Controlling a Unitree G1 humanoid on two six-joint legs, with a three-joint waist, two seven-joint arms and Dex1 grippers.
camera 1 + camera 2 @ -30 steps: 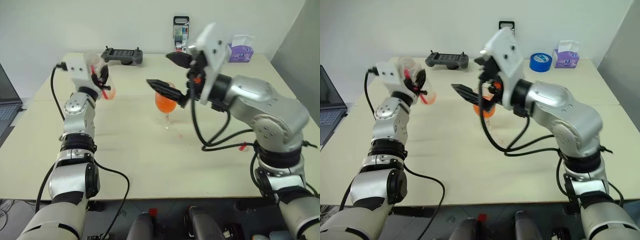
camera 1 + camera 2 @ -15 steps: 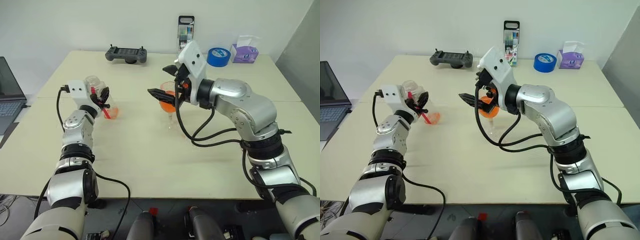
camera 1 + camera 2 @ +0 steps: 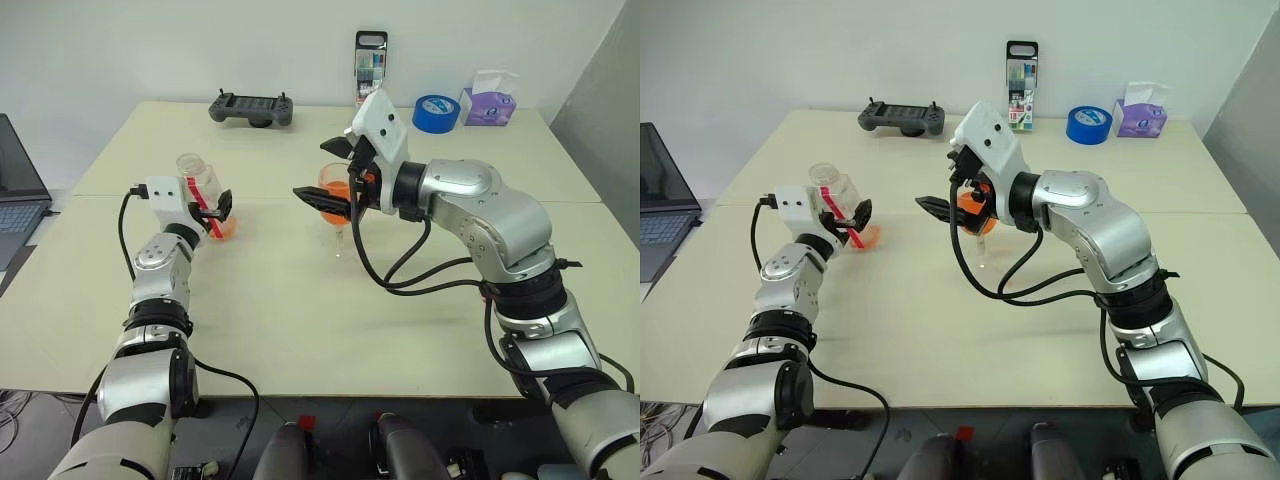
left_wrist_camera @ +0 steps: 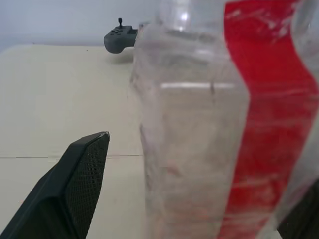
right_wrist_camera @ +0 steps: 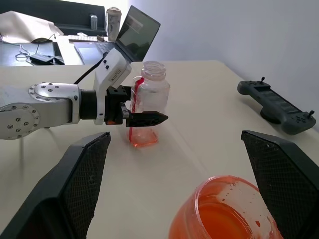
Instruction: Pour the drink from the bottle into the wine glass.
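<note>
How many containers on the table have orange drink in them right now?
2. The wine glass near the table's middle holds most of it, between the right gripper's open fingers. The bottle, upright between the left gripper's open fingers, has a little left at the bottom.

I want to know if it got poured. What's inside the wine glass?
Orange-red drink fills the bowl of the wine glass. The right gripper's fingers cover part of the bowl from the head views.
</note>
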